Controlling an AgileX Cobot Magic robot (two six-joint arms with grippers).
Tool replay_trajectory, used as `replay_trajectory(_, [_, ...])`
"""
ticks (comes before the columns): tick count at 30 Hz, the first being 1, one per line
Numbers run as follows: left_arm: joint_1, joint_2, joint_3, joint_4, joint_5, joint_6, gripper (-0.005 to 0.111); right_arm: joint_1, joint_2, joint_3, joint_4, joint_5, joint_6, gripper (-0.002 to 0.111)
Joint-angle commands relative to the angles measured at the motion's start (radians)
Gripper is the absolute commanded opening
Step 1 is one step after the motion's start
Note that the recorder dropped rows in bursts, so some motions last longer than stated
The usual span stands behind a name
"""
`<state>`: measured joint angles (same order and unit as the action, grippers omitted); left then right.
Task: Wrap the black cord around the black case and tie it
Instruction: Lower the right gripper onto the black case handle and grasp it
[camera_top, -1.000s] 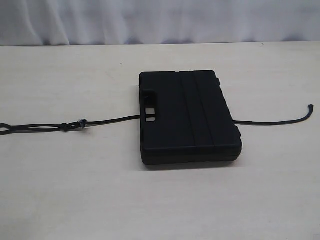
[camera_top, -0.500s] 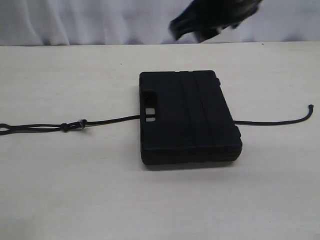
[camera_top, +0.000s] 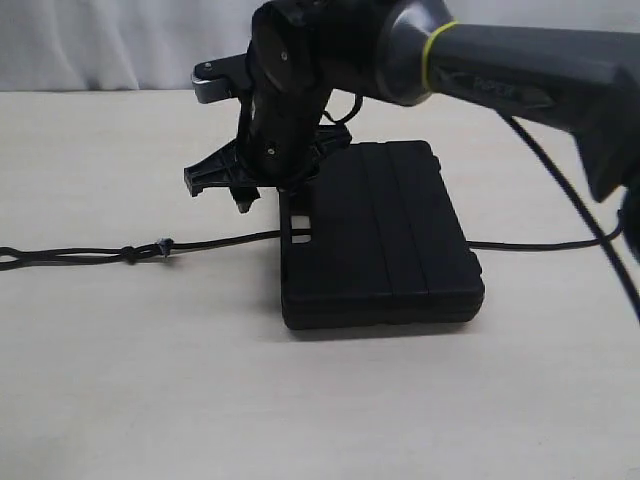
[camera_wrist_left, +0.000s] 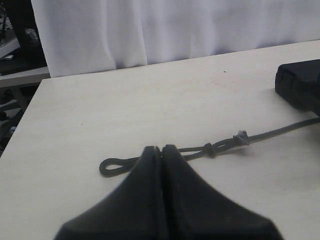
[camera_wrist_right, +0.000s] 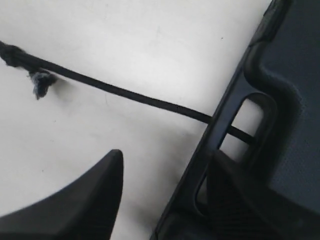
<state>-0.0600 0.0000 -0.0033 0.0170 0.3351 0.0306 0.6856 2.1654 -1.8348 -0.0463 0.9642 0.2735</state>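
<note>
Right pincer (camera_wrist_right: 165, 161) newly swung in over case (camera_top: 385, 235) handle end, jaws wide, empty. Cord (camera_top: 220, 241) passes under case, flat on table (camera_top: 120, 350). Left pincer (camera_wrist_left: 162, 150) closed, empty, near cord loop.

Over the counter (camera_top: 150, 380), right claw (camera_top: 218, 192) is hanging spread just beside the handle end of the black case (camera_top: 390, 250). Its arm (camera_top: 520, 75) is crossing above the case's far corner, blocking that side. Low black cord (camera_top: 215, 240) is lying along the counter left and right of the case. Near counter strip is lying open.
</note>
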Motion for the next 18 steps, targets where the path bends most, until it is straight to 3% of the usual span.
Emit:
replay_trajectory(1, [-0.008, 0.0, 0.003, 0.0, -0.013, -0.002, 0.0, 0.001, 0.069, -0.081, -0.033, 0.032, 0.034, 0.048])
replay_trajectory(18, [-0.008, 0.0, 0.003, 0.0, -0.013, -0.002, 0.0, 0.001, 0.174, -0.096, -0.156, 0.029, 0.168, 0.048])
